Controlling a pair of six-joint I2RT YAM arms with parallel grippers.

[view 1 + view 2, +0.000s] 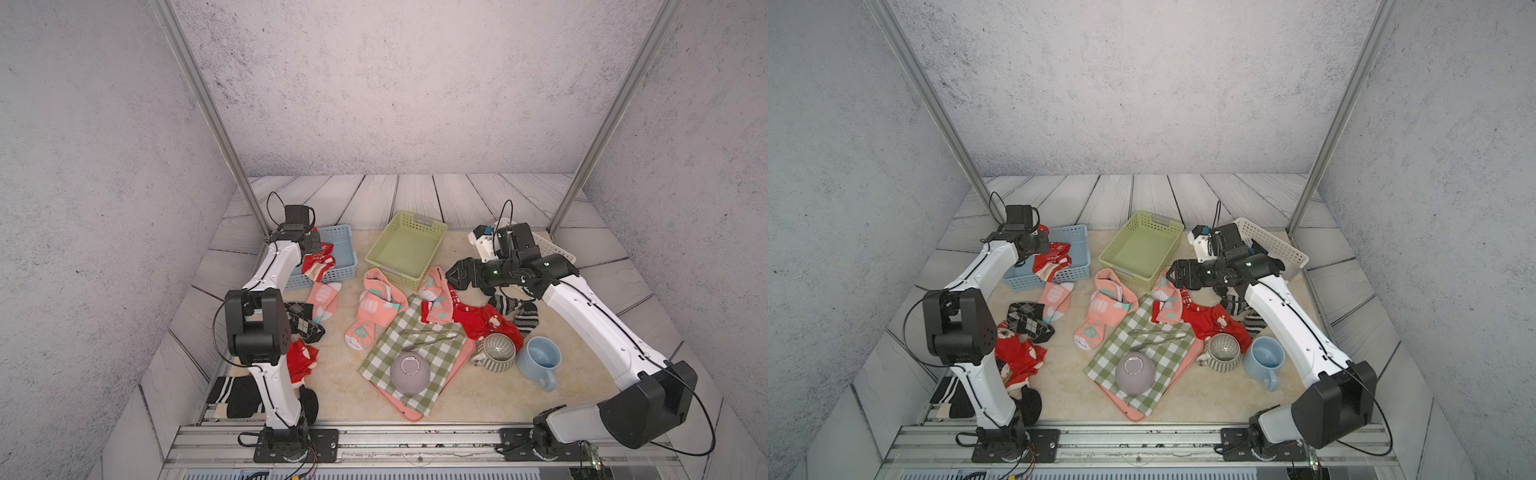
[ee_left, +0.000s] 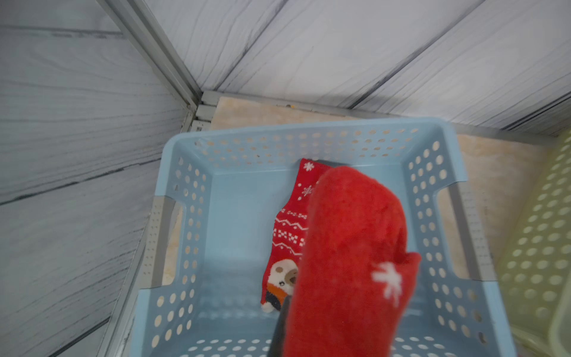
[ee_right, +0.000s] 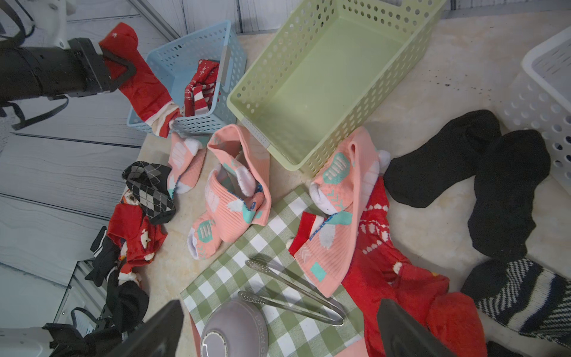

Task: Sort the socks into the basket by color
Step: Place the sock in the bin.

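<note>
Nearest, at six o'clock on the worktop (image 1: 332, 386), an upturned grey bowl (image 1: 409, 374) sits on the checked cloth (image 1: 436, 353). A black striped sock (image 1: 232, 395) and a red printed sock (image 1: 301, 361) lie at eight o'clock. Farther in, pink socks (image 1: 374, 307) sprawl at centre, with red socks (image 1: 478, 320) and dark socks (image 1: 515, 309) toward three o'clock. Above these hangs the right claw (image 1: 455, 277), spread wide and grasping nothing. Farthest, at ten o'clock, the left claw (image 3: 123, 69) is clenched on a red sock (image 2: 346, 247) dangling over the blue basket (image 2: 216, 148), where another red sock (image 2: 287, 228) lies.
</note>
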